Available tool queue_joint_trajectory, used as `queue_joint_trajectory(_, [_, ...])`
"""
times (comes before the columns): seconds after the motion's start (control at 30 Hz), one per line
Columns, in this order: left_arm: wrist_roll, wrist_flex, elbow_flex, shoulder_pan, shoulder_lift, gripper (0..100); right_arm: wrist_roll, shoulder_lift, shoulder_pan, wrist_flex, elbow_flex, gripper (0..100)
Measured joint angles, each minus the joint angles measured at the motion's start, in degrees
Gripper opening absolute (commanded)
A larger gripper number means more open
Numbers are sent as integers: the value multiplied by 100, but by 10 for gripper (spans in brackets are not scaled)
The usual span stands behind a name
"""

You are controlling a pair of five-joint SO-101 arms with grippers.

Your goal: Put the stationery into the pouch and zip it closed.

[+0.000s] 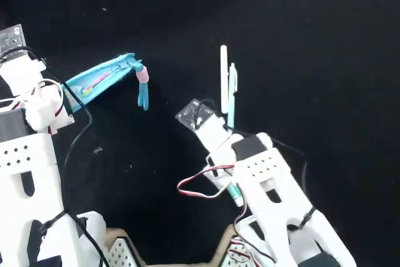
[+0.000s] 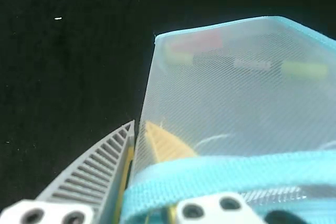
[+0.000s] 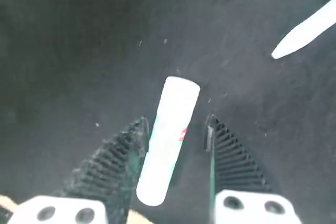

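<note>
Well apart from the pouch pinched by the left gripper, the right gripper gapes astride a white-and-green glue stick that an off-centre squeeze could flick away.

See-thru mesh pouch w/ cloth trim, matt black table

The mesh pouch is turquoise, the pen white, the table black.

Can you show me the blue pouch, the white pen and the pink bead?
pouch [image 1: 100,79]: high view, on the middle of its blue side.
white pen [image 1: 224,76]: high view, on the middle of its barrel.
pink bead [image 1: 142,75]: high view, on the bead's centre, by the pouch's end.
</note>
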Motion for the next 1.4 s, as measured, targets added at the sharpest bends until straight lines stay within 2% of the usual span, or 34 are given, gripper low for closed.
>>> queue_joint_trajectory(0.17, [0,0,0,0,0,30,0,0,9,-202,18,242])
queue_joint_trajectory(0.3, [0,0,0,0,0,30,0,0,9,-220,26,211])
queue_joint_trajectory(0.53, [0,0,0,0,0,30,0,0,9,-747,519,226])
queue_joint_trajectory(0.87, [0,0,0,0,0,30,0,18,9,-967,589,224])
queue_joint_trajectory(1.07, [0,0,0,0,0,30,0,888,9,-1257,554,220])
queue_joint_trajectory(1.13, [0,0,0,0,0,30,0,1055,79,-1213,466,176])
queue_joint_trajectory(1.27, [0,0,0,0,0,30,0,1116,105,-1143,431,5])
queue_joint_trajectory(1.4, [0,0,0,0,0,30,9,1116,334,-1029,237,9])
